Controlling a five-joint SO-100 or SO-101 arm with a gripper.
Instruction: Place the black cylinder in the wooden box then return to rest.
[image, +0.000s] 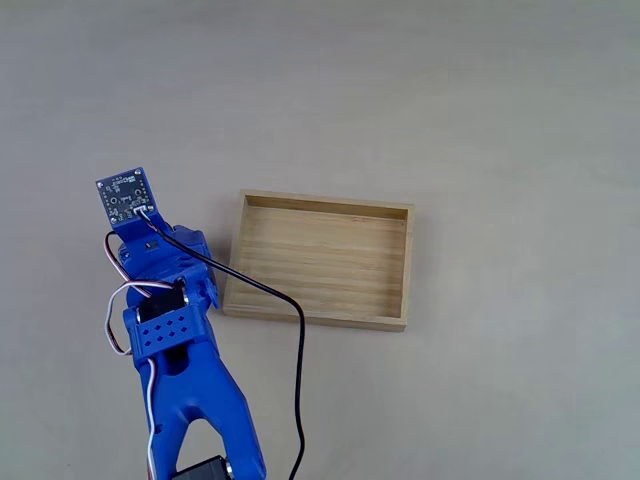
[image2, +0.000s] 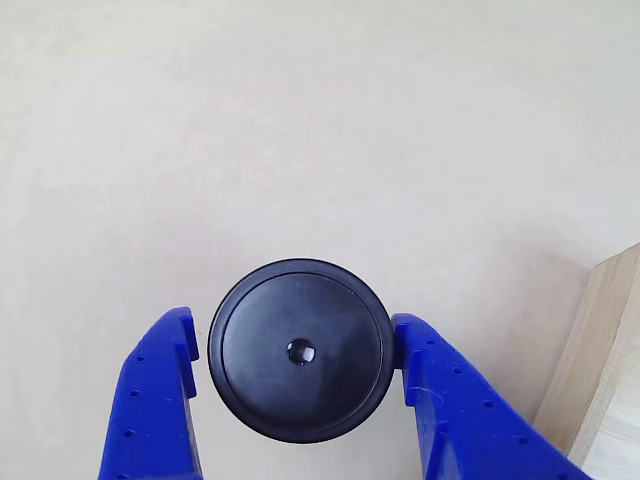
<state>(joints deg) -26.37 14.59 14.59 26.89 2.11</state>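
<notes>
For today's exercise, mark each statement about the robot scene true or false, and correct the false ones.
1. The black cylinder lies inside the wooden box. False: it sits on the table, outside the box, between the gripper's fingers.
2. The wooden box holds nothing. True.
3. The gripper's fingers are blue. True.
4. In the fixed view the box lies left of the arm. False: it lies to the arm's right.
</notes>
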